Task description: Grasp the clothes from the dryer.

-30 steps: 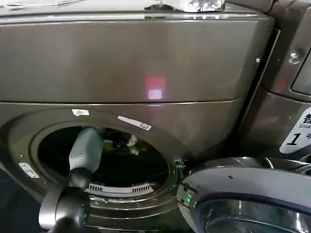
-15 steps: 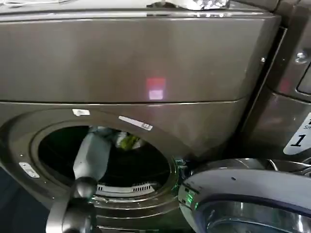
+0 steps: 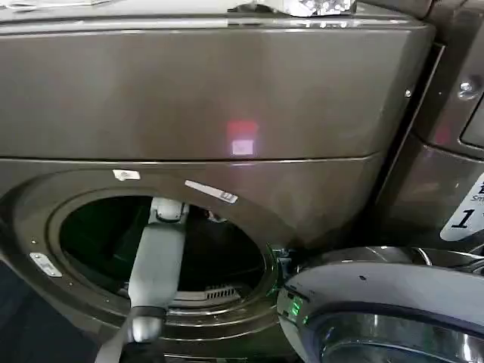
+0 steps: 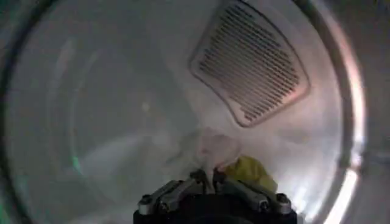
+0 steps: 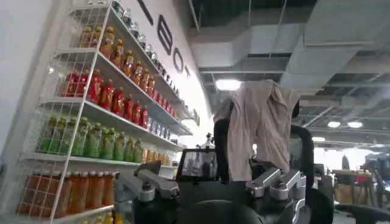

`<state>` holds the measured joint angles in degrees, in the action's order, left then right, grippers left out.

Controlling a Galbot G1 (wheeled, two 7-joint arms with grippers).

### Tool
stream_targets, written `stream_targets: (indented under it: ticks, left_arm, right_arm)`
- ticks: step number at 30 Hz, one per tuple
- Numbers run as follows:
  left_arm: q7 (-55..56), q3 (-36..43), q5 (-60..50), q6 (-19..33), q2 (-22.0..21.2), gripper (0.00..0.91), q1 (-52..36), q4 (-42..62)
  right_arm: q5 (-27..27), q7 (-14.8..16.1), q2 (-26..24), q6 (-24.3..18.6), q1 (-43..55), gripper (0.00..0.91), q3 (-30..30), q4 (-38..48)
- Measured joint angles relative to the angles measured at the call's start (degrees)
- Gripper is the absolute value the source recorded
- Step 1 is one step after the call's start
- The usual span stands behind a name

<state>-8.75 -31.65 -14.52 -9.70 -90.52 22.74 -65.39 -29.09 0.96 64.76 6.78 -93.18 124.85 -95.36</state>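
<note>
Clothes [image 4: 234,159]: small heap on the drum wall inside the dryer [image 3: 212,91], a yellow-green piece next to a pale white one, lying below the perforated vent panel [image 4: 248,64] in the left wrist view. No navy piece visible from here.

Left end effector [image 4: 208,178] sits right at the heap. Fingertips look drawn close together at its near edge, with the yellow-green fabric just past them at roughly 1 o'clock. Can't tell whether any cloth is actually pinched; my read is clenched, on the edge of the pile at best.

Head view: left arm [image 3: 157,261] runs through the porthole from 6 o'clock toward 12, deep into the drum. Glass door [image 3: 386,310] hangs open at 4 o'clock.

Key relation: heap lies dead ahead of the left end effector, slightly to the yellow side. Left arm is the only one within reach.

Right end effector [image 5: 213,182] is parked away from the dryer, fingers spread, holding nothing.
</note>
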Motion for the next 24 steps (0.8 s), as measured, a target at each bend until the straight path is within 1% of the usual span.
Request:
stream_targets:
  ticks: [7, 16, 24]
  left_arm:
    - [3.9, 0.2, 5.0, -1.6, -1.1, 0.0, 0.9, -2.0]
    - [5.6, 0.5, 7.4, -2.6, -1.0, 0.0, 0.8, -1.8]
    - [5.5, 0.6, 8.1, -2.6, -0.3, 0.0, 1.1, -1.7]
  right_arm:
    - [-0.1, 0.0, 0.1, -0.8, -0.2, 0.907, 0.4, 0.1]
    - [-0.1, -0.5, 0.1, -0.9, -0.5, 0.907, 1.2, 0.7]
    - [-0.1, -2.5, -0.4, 1.6, -0.5, 0.907, 2.9, 0.3]
